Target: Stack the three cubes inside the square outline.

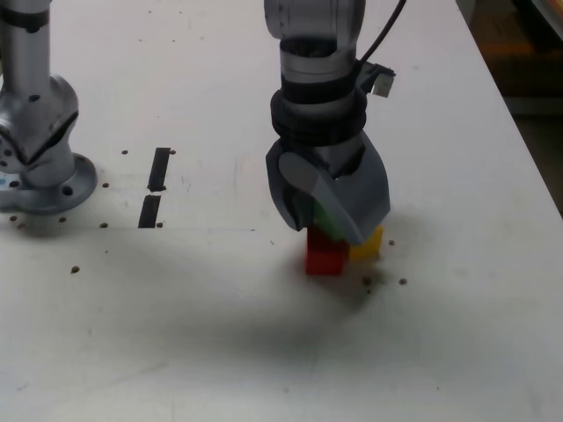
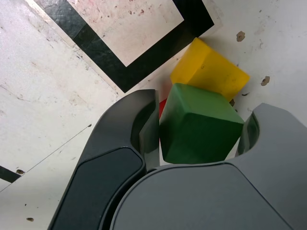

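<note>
The gripper hangs low over the white table, pointing straight down, and its two grey jaws sit on either side of the green cube, pressed against it or very nearly so; in the wrist view one jaw meets the cube's face with no gap to be seen, while the other stands close at the opposite corner, so the green cube appears to be held between them. Directly beneath the gripper, the red cube rests on the table, and the green cube is held above it; in the wrist view only a thin red sliver shows beside the jaw. The yellow cube lies on the table just beside the gripper, touching or almost touching the red cube, turned at an angle to it. The square outline of black tape lies just beyond the yellow cube, past the gripper's tips, and none of the three cubes is inside it. Two short black tape strips lie well apart from the gripper, toward the arm's metal base.
</note>
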`<state>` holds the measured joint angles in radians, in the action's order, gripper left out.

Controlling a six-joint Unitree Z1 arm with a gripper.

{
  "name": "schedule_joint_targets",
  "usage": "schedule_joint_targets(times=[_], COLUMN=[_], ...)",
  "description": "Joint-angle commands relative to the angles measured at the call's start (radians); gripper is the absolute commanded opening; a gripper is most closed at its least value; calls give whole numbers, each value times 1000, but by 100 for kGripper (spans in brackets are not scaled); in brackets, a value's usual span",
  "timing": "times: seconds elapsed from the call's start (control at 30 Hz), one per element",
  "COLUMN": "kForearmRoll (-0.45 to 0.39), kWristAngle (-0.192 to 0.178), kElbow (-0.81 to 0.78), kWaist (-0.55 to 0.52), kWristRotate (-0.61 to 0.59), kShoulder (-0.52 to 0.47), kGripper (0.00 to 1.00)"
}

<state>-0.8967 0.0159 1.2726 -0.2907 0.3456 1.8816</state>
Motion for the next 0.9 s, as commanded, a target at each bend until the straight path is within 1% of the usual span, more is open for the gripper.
schedule_joint_targets(times=[0.0, 0.1, 0.13, 0.23, 0.43, 0.57, 0.7, 0.77, 0.87], kForearmRoll=[2, -4, -11, -45, -164, -222, -247, -248, -223], kWristAngle=[-1, -6, -8, -28, -104, -131, -140, -134, -118], kElbow=[-5, 0, 2, 16, 68, 77, 48, 4, -67], kWaist=[-1, -1, -1, -1, 18, 59, 114, 162, 233], kWristRotate=[-5, -6, -8, -18, -65, -75, -80, -93, -108], kShoulder=[7, 1, -3, -23, -108, -170, -211, -228, -244], kGripper=[29, 20, 19, 19, 19, 19, 19, 19, 20])
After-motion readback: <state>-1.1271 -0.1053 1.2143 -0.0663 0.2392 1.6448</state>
